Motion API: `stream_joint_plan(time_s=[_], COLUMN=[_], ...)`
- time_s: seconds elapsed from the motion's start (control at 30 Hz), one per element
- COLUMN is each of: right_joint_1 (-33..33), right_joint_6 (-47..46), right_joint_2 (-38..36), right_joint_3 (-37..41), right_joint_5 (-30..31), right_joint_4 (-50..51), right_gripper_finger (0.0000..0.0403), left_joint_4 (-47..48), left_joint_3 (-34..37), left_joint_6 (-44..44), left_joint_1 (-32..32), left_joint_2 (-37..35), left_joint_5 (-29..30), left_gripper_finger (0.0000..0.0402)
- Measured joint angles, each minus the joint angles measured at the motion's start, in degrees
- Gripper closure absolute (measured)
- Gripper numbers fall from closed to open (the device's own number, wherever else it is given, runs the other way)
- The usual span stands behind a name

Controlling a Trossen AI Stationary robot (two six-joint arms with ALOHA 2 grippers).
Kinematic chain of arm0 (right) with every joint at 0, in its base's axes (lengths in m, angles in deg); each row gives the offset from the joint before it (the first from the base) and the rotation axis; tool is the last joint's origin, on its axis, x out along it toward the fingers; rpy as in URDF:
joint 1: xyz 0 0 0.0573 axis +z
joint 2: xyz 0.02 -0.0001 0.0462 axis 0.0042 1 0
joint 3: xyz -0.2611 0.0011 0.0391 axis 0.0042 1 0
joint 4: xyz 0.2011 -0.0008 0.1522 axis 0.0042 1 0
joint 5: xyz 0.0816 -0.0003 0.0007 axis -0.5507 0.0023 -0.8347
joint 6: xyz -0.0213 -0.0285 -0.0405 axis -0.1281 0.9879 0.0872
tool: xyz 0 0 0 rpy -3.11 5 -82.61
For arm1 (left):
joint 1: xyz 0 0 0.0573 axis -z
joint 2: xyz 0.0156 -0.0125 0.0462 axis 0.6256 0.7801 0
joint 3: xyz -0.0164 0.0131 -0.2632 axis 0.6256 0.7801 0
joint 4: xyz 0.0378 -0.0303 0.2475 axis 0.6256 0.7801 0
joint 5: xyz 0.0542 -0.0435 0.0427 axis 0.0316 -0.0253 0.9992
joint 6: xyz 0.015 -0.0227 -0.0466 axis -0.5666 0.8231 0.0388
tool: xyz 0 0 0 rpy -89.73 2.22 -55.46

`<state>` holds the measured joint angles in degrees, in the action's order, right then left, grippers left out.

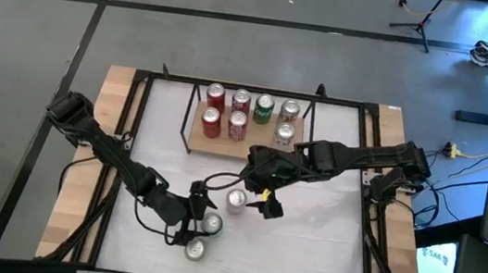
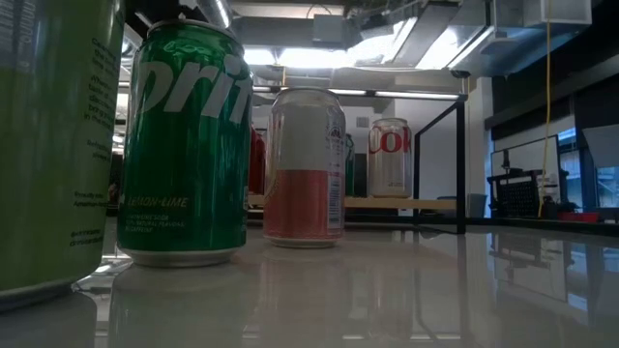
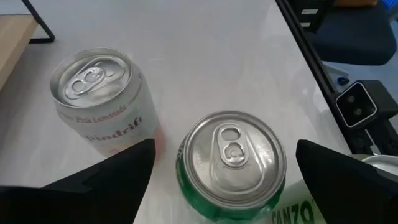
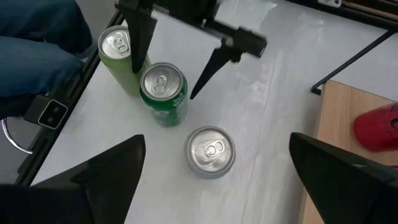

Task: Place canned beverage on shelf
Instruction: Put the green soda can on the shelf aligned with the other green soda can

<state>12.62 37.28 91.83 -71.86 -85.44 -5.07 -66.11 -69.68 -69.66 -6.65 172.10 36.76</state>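
Note:
Three cans stand upright on the white table near its front: a green Sprite can point(image 1: 212, 224) point(image 3: 230, 165), a white-and-pink can point(image 1: 236, 201) point(image 4: 210, 151) and a light-green can point(image 1: 196, 249) point(image 4: 119, 50). My left gripper point(image 1: 207, 222) point(image 3: 225, 149) is open, with one finger on each side of the green Sprite can and not touching it. My right gripper point(image 1: 256, 187) point(image 4: 217, 140) is open and empty, well above the white-and-pink can. The shelf point(image 1: 217, 144), a light-wood board in a black wire frame, stands at the far middle with several cans on it.
Red, green and silver cans fill most of the shelf; a Diet Coke can point(image 2: 390, 155) stands at its right end. Black frame bars point(image 1: 367, 161) and wooden strips point(image 1: 111, 120) edge the table. A person's legs in jeans point(image 4: 37, 37) are just past the front edge.

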Motion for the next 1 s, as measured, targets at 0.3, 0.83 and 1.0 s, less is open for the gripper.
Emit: stream_joint_plan(time_s=[0.3, 0.83, 1.0], right_joint_1=[0.0, 0.0, 0.0], right_joint_6=[0.0, 0.0, 0.0], right_joint_2=[0.0, 0.0, 0.0], right_joint_3=[0.0, 0.0, 0.0], right_joint_5=[0.0, 0.0, 0.0], right_joint_4=[-1.4, -1.7, -1.7], right_gripper_finger=[0.001, 0.001, 0.001], left_joint_4=[-0.6, -1.0, -1.0], left_joint_3=[0.0, 0.0, 0.0], left_joint_6=[-0.2, -0.1, 0.0], left_joint_1=[-0.4, -0.6, -0.5], left_joint_2=[4.4, 4.7, 4.7], left_joint_5=[-0.2, -1.2, -1.3], left_gripper_finger=[0.0023, 0.007, 0.0099])
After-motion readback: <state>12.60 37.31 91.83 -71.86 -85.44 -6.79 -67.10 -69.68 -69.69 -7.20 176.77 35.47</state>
